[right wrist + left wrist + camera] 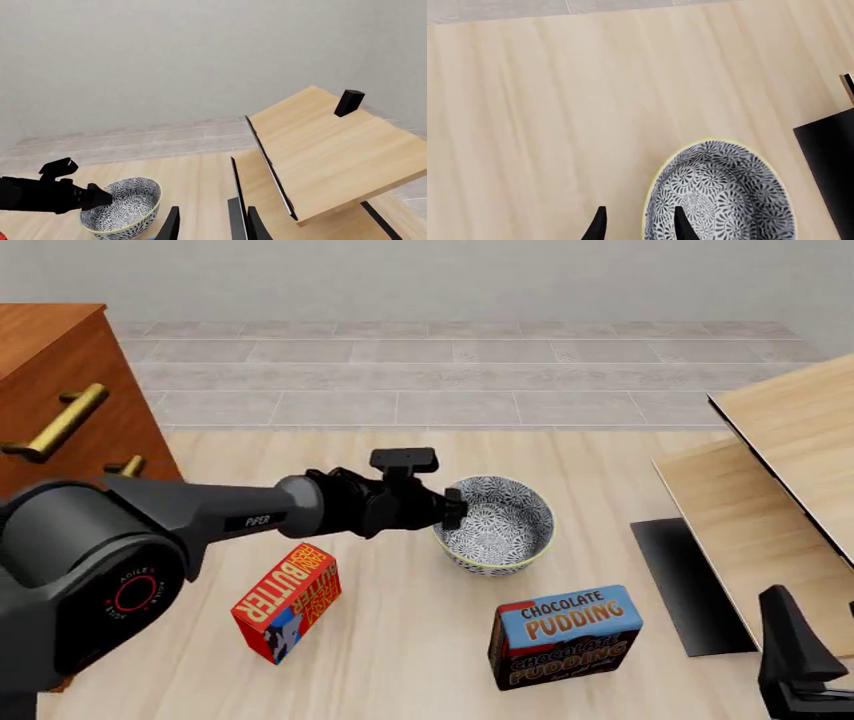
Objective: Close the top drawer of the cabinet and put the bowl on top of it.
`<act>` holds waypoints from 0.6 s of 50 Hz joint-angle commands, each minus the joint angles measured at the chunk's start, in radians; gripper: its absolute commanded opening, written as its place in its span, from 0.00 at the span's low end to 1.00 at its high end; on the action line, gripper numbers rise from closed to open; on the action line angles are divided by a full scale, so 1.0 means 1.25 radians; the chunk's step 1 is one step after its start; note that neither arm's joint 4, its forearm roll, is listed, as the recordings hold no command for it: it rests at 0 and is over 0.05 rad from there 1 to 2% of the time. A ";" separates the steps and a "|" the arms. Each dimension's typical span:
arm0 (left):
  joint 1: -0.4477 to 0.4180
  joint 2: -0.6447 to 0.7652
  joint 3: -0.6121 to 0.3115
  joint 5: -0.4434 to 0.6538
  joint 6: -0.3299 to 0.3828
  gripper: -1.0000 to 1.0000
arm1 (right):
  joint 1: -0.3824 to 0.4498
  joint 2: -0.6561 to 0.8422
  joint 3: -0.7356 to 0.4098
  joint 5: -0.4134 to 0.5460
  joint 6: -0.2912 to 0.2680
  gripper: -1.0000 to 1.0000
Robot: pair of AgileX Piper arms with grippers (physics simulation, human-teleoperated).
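Pale light-wood table (400,640) bearing an orange butter box (287,602), a blue-and-brown chocolate pudding box (563,635), and a tilted light-wood panel structure (787,470).

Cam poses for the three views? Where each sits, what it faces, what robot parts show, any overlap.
Front: fixed, above and behind the arms, looking forward and down at the table; left arm and right tool show.
Left wrist: behind the left tool, looking down at the bowl; only its fingers show.
Right wrist: behind the right tool, looking across the table; the left arm passes through.
Shared: the bowl appears in all three.
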 commanded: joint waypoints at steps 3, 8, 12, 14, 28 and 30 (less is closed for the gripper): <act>-0.005 0.014 0.002 -0.008 -0.011 1.00 | -0.001 0.000 -0.002 0.001 0.002 1.00; -0.004 0.018 0.003 -0.011 -0.013 1.00 | -0.001 0.000 0.001 -0.001 0.002 1.00; -0.004 0.023 0.003 -0.013 -0.015 1.00 | -0.001 0.000 0.001 -0.001 0.002 1.00; -0.004 0.024 0.004 -0.014 -0.015 1.00 | -0.001 0.000 0.000 0.000 0.002 1.00; -0.009 0.032 0.012 -0.023 -0.017 1.00 | -0.002 0.000 0.000 -0.002 0.003 1.00; -0.010 0.029 0.015 -0.026 -0.015 1.00 | -0.003 0.000 0.000 -0.002 0.003 1.00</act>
